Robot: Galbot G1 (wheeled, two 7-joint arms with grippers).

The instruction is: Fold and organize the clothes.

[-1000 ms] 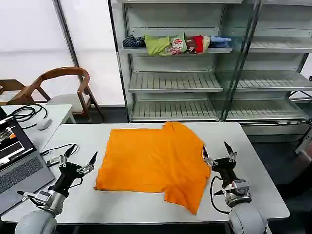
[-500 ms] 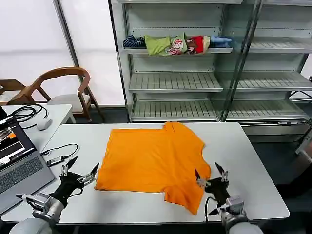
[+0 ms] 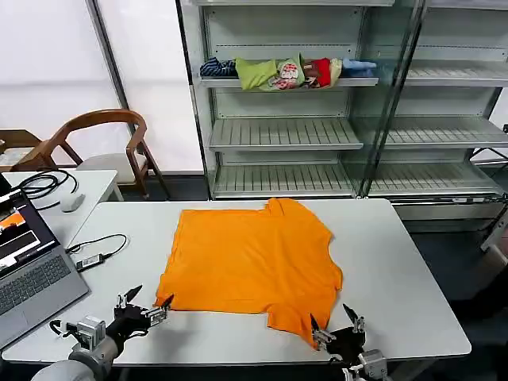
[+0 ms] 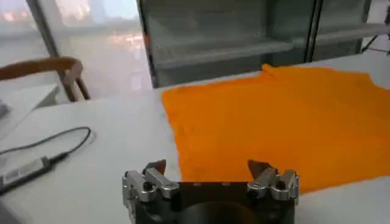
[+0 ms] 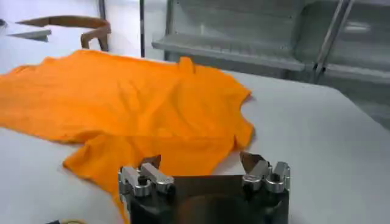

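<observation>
The orange T-shirt (image 3: 250, 258) lies spread flat on the white table (image 3: 389, 254), one sleeve reaching toward the near edge (image 3: 298, 321). No lettering shows on the upper side. My left gripper (image 3: 143, 302) hovers open at the table's near left, just short of the shirt's near-left corner (image 4: 183, 164). Close to the front edge, my right gripper (image 3: 337, 324) is open beside the near sleeve tip (image 5: 91, 161). Both grippers (image 4: 207, 165) (image 5: 200, 159) hold nothing.
A laptop (image 3: 28, 270) and a cable with adapter (image 3: 95, 255) lie at the table's left. A wooden chair (image 3: 103, 135) stands behind. The metal shelf (image 3: 317, 135) at the back holds bundled clothes (image 3: 286, 71). Bare tabletop lies right of the shirt.
Both arms have drawn back toward the table's near edge and lower in the head view. The shirt has not moved.
</observation>
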